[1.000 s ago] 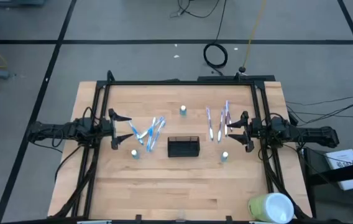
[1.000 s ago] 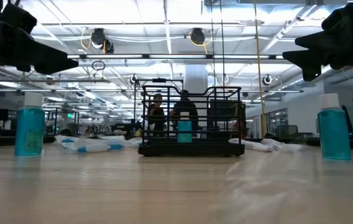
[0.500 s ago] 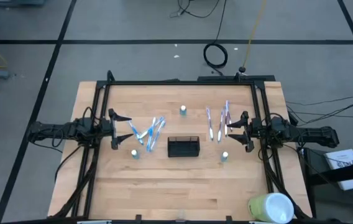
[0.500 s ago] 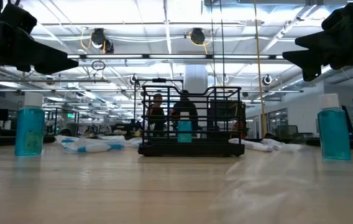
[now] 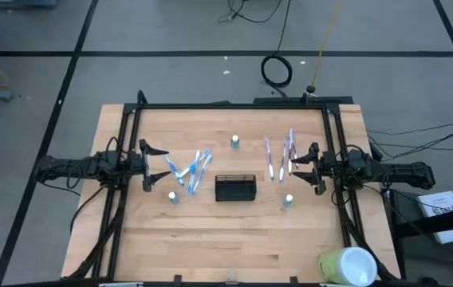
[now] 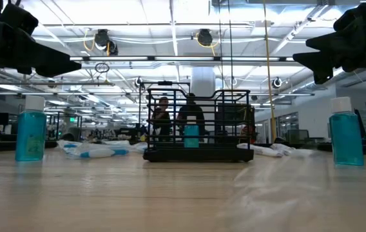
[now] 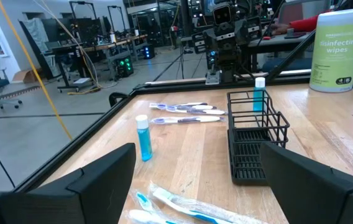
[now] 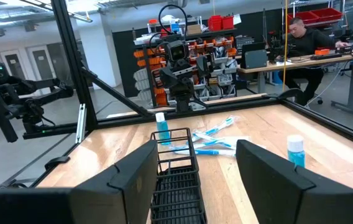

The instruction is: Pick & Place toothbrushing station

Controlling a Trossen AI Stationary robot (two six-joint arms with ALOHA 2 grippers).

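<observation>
The toothbrushing station (image 5: 235,188), a small black wire box, stands on its base at the table's middle, also seen in the low view (image 6: 198,125) and both wrist views (image 7: 255,144) (image 8: 175,171). Wrapped toothbrushes lie flat left of it (image 5: 192,169) and right of it (image 5: 280,155). Three small blue bottles stand upright: near left (image 5: 173,197), near right (image 5: 288,201), far middle (image 5: 234,142). My left gripper (image 5: 153,167) hovers open at the left edge. At the right edge my right gripper (image 5: 305,169) hovers open too. Neither holds anything.
A black metal frame (image 5: 230,105) runs around the table's far and side edges. A tub of disinfecting wipes (image 5: 348,265) stands at the near right corner. Bare wood (image 5: 226,239) lies between the wire box and the near edge. A seated person (image 8: 305,34) works beyond the table.
</observation>
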